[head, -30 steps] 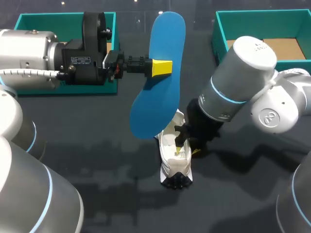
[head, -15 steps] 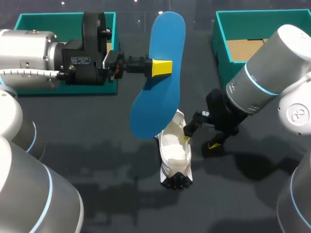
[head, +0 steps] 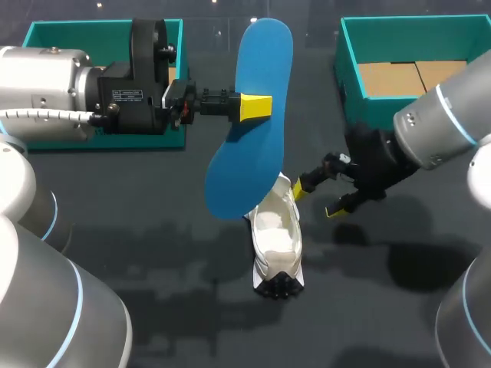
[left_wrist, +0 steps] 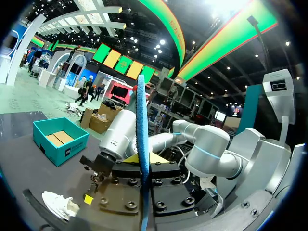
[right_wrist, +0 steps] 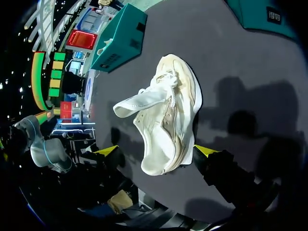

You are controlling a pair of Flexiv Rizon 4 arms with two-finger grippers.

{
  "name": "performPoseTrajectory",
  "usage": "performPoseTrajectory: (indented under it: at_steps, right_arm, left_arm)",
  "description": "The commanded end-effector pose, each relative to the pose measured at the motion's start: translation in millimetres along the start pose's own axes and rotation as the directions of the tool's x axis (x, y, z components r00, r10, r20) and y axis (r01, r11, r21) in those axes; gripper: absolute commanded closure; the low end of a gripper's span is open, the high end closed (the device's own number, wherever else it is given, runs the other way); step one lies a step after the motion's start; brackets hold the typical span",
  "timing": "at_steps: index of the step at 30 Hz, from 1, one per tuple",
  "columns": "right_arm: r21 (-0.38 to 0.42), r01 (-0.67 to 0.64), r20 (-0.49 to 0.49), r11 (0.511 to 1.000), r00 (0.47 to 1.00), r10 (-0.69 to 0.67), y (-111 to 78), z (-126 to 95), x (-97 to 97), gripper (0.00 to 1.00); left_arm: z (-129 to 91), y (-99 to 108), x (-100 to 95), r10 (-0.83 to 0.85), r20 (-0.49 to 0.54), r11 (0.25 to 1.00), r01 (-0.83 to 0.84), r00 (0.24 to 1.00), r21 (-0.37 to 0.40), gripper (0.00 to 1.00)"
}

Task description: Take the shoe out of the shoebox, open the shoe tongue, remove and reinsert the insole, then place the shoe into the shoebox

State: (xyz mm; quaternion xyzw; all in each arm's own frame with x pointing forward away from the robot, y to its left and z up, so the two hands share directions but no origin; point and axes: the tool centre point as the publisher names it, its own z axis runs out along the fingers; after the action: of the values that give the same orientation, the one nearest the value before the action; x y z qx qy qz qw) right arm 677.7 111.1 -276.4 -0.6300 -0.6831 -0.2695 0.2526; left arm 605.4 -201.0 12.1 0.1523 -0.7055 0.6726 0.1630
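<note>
Nearest me, the shoe (head: 276, 241) lies on the dark table (head: 138, 230), outside both boxes. Its long axis runs away from me. Going by the right wrist view, I judge the laced toe to be the far end and the heel opening the near one, with the tongue (right_wrist: 130, 108) flopped out to one side. It looks light and soft. The upper will likely cave under a pinch and the shoe may skid on the smooth top, so I would take it by the heel collar or a side wall of the opening, not by the limp tongue.

Just to its right and not touching it, my right gripper (head: 316, 199) hangs spread and empty.

Farther out and raised, my left gripper (head: 257, 107) is clamped on the blue insole (head: 253, 153) at about mid-length, one finger on each face. The insole's length runs up and down. Its lower end sits over the shoe's far end as I see it, and its broad face is turned toward the head camera. I take it for thin, springy foam of almost no weight. Held at the middle, its ends may wag.

Beyond, the left shoebox (head: 46, 31) and the right shoebox (head: 345, 57) sit at the far edge.
</note>
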Motion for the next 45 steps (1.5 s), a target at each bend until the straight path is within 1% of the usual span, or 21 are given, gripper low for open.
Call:
performPoseTrajectory:
  at_steps: [1,7,8,10,13,15,16,18,28,31,35,36,37,39,40,41,42,44,45]
  right_arm:
    - [-0.004,0.003,-0.087,1.000,0.996,-0.004,-5.8,-18.6,-9.6,0.00]
    - [-0.004,0.003,-0.087,1.000,0.996,-0.004,-5.8,-18.6,-9.6,0.00]
    - [-0.004,0.017,-0.143,1.000,0.990,-0.018,-4.3,-20.9,-6.8,0.00]
    - [0.005,0.008,-0.164,1.000,0.986,-0.007,1.4,-23.4,0.6,0.00]
    - [0.015,-0.004,-0.243,1.000,0.970,0.007,8.1,-33.5,11.1,0.00]
    - [0.016,-0.047,-0.345,0.999,0.937,0.050,12.5,-42.1,16.7,0.00]
    - [0.019,-0.069,-0.358,0.997,0.931,0.072,14.1,-46.0,20.0,0.00]
    - [0.026,-0.060,-0.364,0.998,0.929,0.066,13.7,-51.4,28.4,0.00]
    - [0.026,-0.060,-0.364,0.998,0.929,0.066,13.7,-51.4,28.4,0.00]
    - [0.064,-0.086,-0.393,0.994,0.913,0.104,24.6,-54.0,39.3,0.00]
    - [0.085,-0.087,-0.448,0.993,0.887,0.116,29.4,-65.1,49.1,0.00]
    - [0.087,-0.094,-0.458,0.992,0.881,0.123,31.0,-68.9,52.3,0.00]
    - [0.090,-0.097,-0.462,0.991,0.877,0.127,32.4,-71.0,54.8,0.00]
    - [0.095,-0.102,-0.477,0.990,0.869,0.135,34.5,-74.0,58.8,0.00]
    - [0.096,-0.101,-0.477,0.990,0.868,0.135,35.6,-75.0,60.9,0.00]
    - [0.096,-0.101,-0.477,0.990,0.869,0.134,36.2,-75.4,61.8,0.00]
    - [0.100,-0.089,-0.488,0.991,0.864,0.127,37.3,-76.3,63.0,0.00]
    - [0.105,-0.082,-0.518,0.991,0.846,0.125,39.5,-77.7,63.2,0.00]
    - [0.108,-0.080,-0.535,0.991,0.836,0.125,40.9,-79.0,63.1,0.00]
  left_arm:
    - [0.5,1.1,0.2,0.000,0.001,1.000,0.000,1.000,0.001,1.00]
    - [0.5,1.1,0.2,0.000,0.001,1.000,0.000,1.000,0.001,1.00]
    - [0.5,1.1,0.2,0.000,0.001,1.000,0.000,1.000,0.001,1.00]
    - [0.5,1.1,0.2,0.000,0.001,1.000,0.000,1.000,0.001,1.00]
    - [0.5,1.1,0.2,0.000,0.001,1.000,0.000,1.000,0.001,1.00]
    - [0.5,1.1,0.2,0.000,0.001,1.000,0.000,1.000,0.001,1.00]
    - [0.5,1.1,0.2,0.000,0.001,1.000,0.000,1.000,0.001,1.00]
    - [0.5,1.1,0.2,0.000,0.001,1.000,0.000,1.000,0.001,1.00]
    - [0.5,1.1,0.2,0.000,0.001,1.000,0.000,1.000,0.001,1.00]
    - [1.4,1.0,-2.5,0.003,0.006,1.000,-0.003,1.000,-0.001,1.00]
    - [1.0,-0.6,-6.2,0.074,0.033,0.997,-0.074,0.997,-0.002,1.00]
    - [0.1,-0.8,-7.3,0.113,0.046,0.994,-0.113,0.993,-0.003,1.00]
    - [-0.8,-1.2,-7.6,0.148,0.045,0.989,-0.149,0.988,0.010,1.00]
    - [-1.8,-0.9,-9.3,0.207,0.056,0.978,-0.208,0.977,-0.001,1.00]
    - [-2.9,-0.4,-10.5,0.238,0.050,0.971,-0.239,0.970,0.017,1.00]
    - [-4.1,0.0,-11.3,0.259,0.060,0.966,-0.260,0.964,0.011,1.00]
    - [-6.0,0.8,-13.3,0.313,0.063,0.949,-0.315,0.948,0.026,1.00]
    - [-9.5,2.6,-15.5,0.397,0.015,0.916,-0.398,0.918,0.046,1.00]
    - [-11.1,4.6,-15.4,0.481,0.013,0.875,-0.481,0.877,0.047,1.00]
